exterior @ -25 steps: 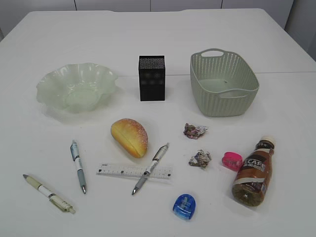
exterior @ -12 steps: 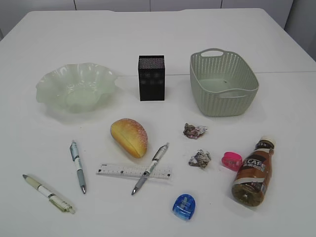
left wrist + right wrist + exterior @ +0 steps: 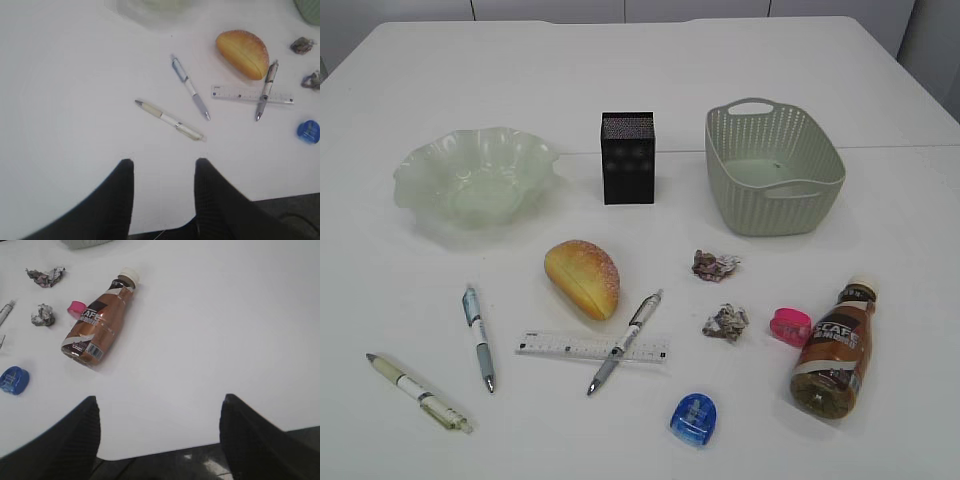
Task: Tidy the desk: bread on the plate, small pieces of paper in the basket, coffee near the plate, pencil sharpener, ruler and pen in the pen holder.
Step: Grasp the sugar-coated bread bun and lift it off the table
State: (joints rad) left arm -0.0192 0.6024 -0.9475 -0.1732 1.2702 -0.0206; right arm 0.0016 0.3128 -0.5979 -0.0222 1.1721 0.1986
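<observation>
both grippers hang spread and empty off the near edge, left gripper (image 3: 164, 167) over the pens, right gripper (image 3: 159, 405) by the coffee bottle (image 3: 834, 346) lying near the front-right corner, which may roll under a glancing pinch.

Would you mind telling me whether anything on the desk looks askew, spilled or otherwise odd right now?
Two things stand out. The coffee bottle lies on its side near the right front rather than standing, though nothing has spilled. One pen lies crossed over the ruler, beside the bread. Nothing looks damaged.
</observation>
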